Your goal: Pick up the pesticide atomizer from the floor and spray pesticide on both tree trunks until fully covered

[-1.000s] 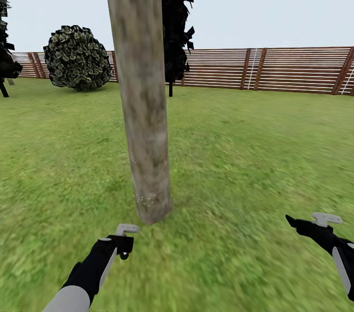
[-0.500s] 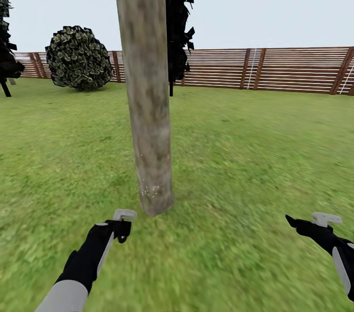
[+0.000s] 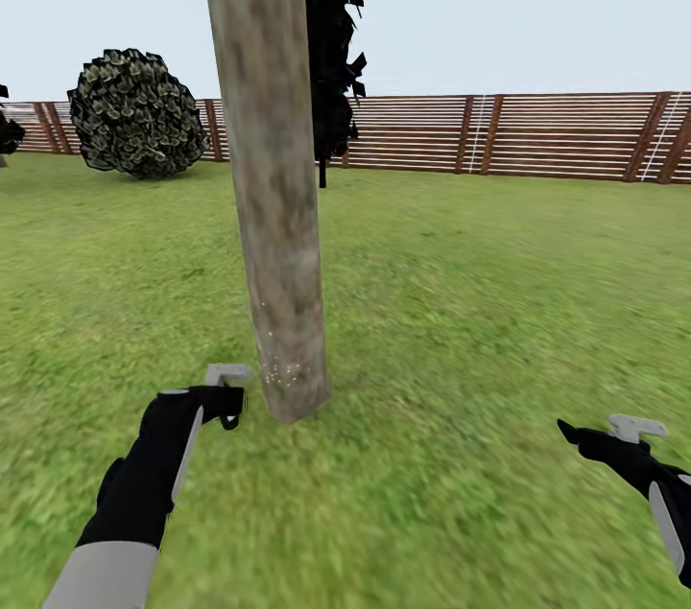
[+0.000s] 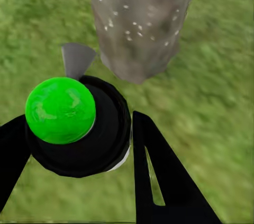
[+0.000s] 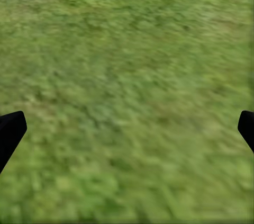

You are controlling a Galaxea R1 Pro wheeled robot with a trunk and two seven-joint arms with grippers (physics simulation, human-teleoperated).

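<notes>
Round bush (image 3: 134,113) and near-black tree (image 3: 331,43) by fence (image 3: 537,136)

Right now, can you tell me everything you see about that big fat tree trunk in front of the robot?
The thick beige-grey tree trunk is a smooth, straight column with brownish-green blotches, rising from the blurry green grass and running past the top of the head view. It leans slightly in that view. Tiny pale specks dot its bark near the base. The left gripper, shut on the black pesticide atomizer, sits close beside its foot without touching it.
</notes>
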